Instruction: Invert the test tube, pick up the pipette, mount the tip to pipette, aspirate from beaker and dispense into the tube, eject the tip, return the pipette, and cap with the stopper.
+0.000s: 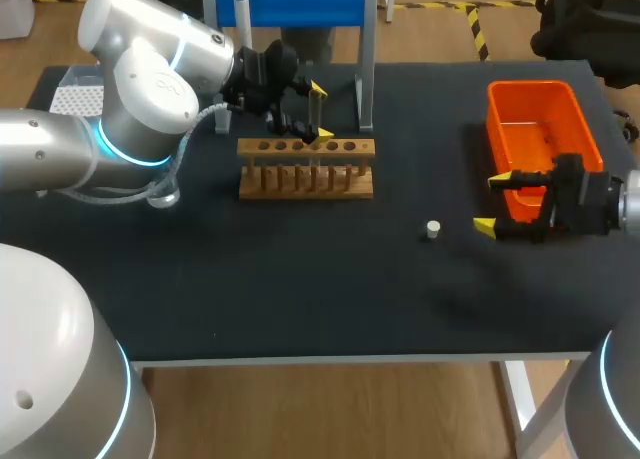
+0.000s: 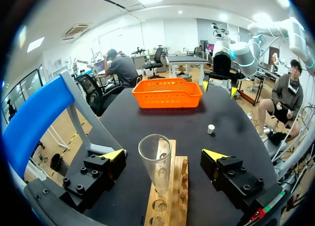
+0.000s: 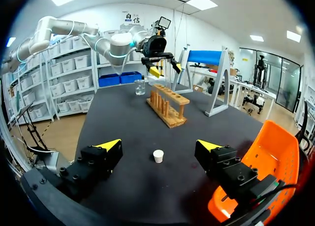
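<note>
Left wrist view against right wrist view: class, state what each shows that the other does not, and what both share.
Only the left wrist view: the open mouth of the clear glass test tube, upright between the left pincer's open fingers. Only the right wrist view: the small glass beaker beyond the wooden test tube rack. Both: that rack, the small white stopper and the orange plastic basket.
</note>
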Controlling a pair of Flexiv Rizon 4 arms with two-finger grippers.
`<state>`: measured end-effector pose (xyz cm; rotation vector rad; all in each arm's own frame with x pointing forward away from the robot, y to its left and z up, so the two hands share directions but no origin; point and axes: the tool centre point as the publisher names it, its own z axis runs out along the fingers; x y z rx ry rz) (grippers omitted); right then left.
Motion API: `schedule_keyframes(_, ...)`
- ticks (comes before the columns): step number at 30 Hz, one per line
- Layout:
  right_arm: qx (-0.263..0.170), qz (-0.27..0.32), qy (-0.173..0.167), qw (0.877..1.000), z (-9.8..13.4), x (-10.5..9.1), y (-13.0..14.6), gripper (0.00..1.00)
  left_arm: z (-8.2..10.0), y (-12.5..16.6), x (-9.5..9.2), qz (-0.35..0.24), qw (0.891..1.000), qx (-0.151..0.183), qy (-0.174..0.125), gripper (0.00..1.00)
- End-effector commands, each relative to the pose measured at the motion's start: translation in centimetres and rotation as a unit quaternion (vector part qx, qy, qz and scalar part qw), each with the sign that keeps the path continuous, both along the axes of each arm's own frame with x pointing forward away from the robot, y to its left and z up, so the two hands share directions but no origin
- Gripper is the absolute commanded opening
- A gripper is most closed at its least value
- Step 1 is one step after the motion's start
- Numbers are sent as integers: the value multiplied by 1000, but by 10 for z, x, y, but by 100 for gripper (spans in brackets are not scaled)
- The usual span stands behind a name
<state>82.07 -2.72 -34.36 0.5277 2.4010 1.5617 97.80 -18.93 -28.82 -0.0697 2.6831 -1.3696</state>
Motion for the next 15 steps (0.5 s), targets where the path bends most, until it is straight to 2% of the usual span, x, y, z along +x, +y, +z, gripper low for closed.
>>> schedule_keyframes(1,0,-4,-2,1000,-9,-1,6,100,-1,1,0,-1,1000,-2,-1,100)
schedule_keyframes(7,-14,0,-10,1000,-22,-7,13,100,-1,1,0,-1,1000,-2,-1,100)
schedule_keyframes(15,-20,7,2,1000,-43,-12,23,100,-1,1,0,-1,1000,-2,-1,100)
